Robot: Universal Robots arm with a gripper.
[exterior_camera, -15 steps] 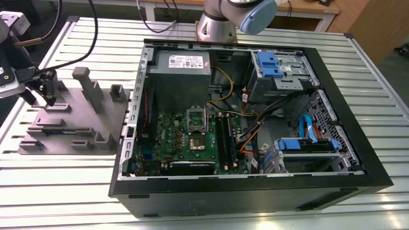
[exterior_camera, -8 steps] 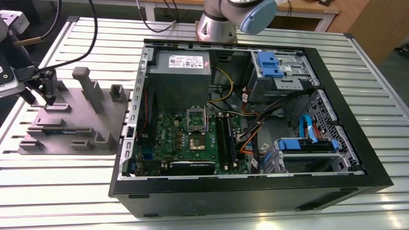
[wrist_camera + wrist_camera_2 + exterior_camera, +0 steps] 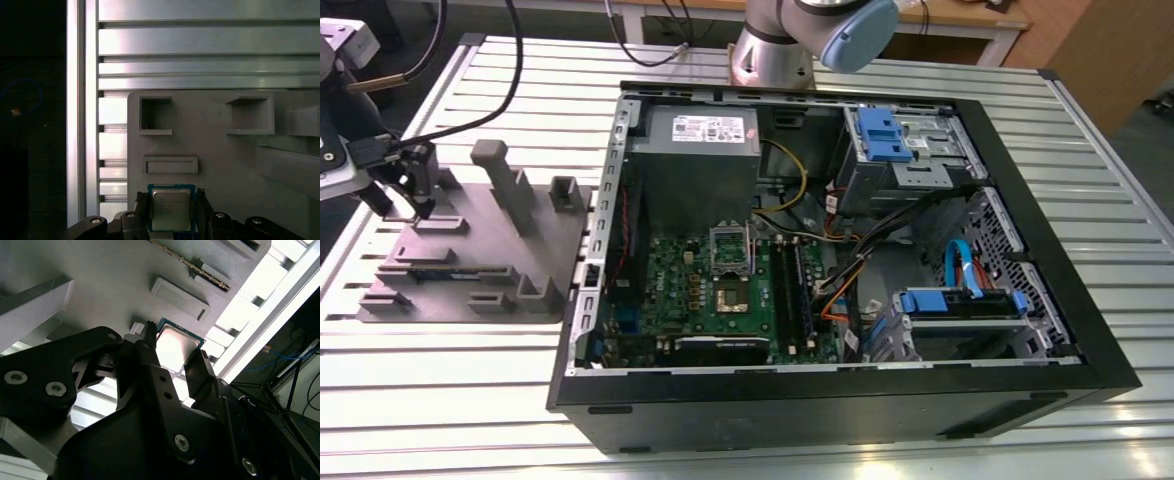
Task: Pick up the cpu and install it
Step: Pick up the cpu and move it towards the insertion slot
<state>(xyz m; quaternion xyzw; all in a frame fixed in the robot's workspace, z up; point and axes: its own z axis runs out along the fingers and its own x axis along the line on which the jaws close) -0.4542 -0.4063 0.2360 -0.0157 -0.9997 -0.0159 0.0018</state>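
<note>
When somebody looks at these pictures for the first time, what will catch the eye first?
The big open computer case with its green motherboard dominates the middle of the exterior view. At that view's left, the gripper hangs low over a grey tray; both wrist views show the shiny square cpu held between the gripper's fingers.

Glare whitens the cpu point(image 3: 175, 347) and table slats point(image 3: 250, 295).
</note>
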